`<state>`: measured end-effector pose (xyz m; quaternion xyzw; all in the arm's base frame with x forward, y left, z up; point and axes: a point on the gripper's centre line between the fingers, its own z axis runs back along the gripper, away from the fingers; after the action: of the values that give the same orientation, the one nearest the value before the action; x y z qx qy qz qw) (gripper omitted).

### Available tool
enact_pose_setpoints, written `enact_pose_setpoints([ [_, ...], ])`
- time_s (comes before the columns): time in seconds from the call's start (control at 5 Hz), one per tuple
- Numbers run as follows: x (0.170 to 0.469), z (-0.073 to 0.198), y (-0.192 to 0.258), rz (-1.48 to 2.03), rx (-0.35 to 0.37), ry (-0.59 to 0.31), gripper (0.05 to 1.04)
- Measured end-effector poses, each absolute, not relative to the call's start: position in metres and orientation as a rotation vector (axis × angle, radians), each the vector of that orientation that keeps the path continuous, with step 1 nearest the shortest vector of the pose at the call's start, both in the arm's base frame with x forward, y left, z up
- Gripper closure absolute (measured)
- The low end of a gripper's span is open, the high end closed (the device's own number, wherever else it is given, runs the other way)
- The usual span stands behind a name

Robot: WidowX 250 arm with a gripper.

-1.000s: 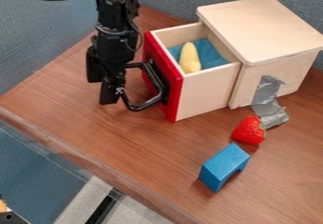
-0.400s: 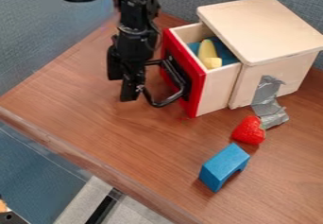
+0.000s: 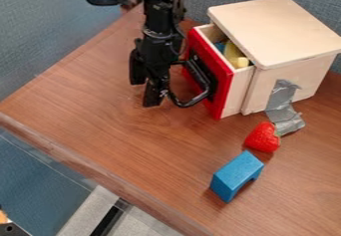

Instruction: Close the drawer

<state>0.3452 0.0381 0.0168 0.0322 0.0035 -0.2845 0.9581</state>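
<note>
Down from the upper left on the black arm (image 3: 160,18), with the gripper (image 3: 144,91) low over the tabletop (image 3: 126,145), fingers partly spread and nothing held between them. Close beside it, toward the right, the black handle (image 3: 199,99) of the drawer (image 3: 238,91); whether in contact, impossible to tell. Behind that handle, a red front (image 3: 224,96) on the drawer, partly out from a pale wooden box (image 3: 283,28). Inside, a yellow toy (image 3: 234,52) over a bit of blue cloth (image 3: 220,47). On the near side of the box, grey tape (image 3: 282,105), running down onto the tabletop. Just beside the tape's lower end, a red strawberry (image 3: 261,138); nearer the front, a blue block (image 3: 234,177) with a notch in its underside. All on brown wood with fine grain and a soft sheen, ending in a rounded edge (image 3: 86,163) slanting from the left down to the bottom. Behind, blue-grey textured walls (image 3: 73,26). Beyond the front edge, lower down, a blue surface (image 3: 40,185), a pale grey area (image 3: 143,222) and a dark strip (image 3: 108,220) between parts of it.
</note>
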Motion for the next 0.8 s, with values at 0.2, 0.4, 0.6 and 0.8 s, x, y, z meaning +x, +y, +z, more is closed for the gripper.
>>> enact_pose_setpoints([
  [0.2,0.356,0.012,0.03,-0.586,0.061,0.001,0.082],
  [0.4,0.367,0.009,0.024,-0.581,0.047,-0.001,0.082],
  [0.6,0.379,0.008,0.02,-0.576,0.035,-0.015,0.082],
  [0.8,0.384,0.007,0.019,-0.576,0.031,-0.016,0.082],
])
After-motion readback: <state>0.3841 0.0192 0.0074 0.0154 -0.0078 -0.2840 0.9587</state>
